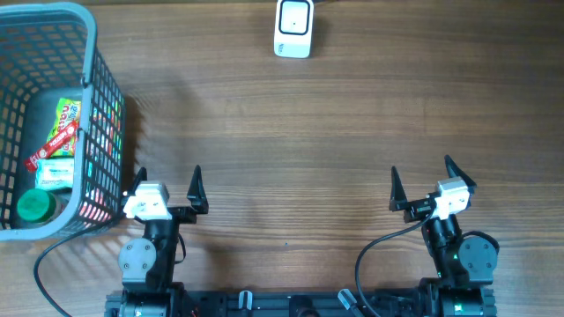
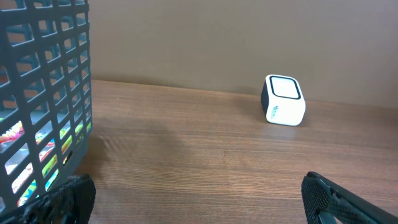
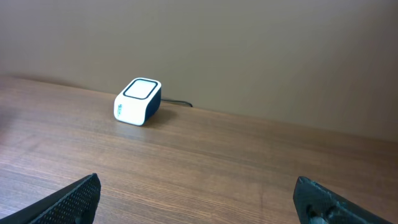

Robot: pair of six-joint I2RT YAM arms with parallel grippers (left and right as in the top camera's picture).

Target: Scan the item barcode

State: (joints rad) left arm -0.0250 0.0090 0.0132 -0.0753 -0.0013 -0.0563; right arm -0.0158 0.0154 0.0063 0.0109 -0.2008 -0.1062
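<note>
Overhead view is showing nothing done yet: left hand (image 1: 167, 180) and right hand (image 1: 423, 176) are both standing wide open and empty. The items (image 1: 63, 132), perhaps snacks, are lying in the basket (image 1: 91, 62), well apart from the scanner (image 1: 293, 28); picking and scanning are remaining.

Open tabletop (image 1: 291, 132) ahead to scanner (image 1: 293, 28); basket (image 1: 104, 97) wall just beside left tool (image 1: 168, 176), blocking outer side.

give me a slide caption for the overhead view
Left gripper and right gripper open, nothing held; items in the grey basket, white scanner across the table.
</note>
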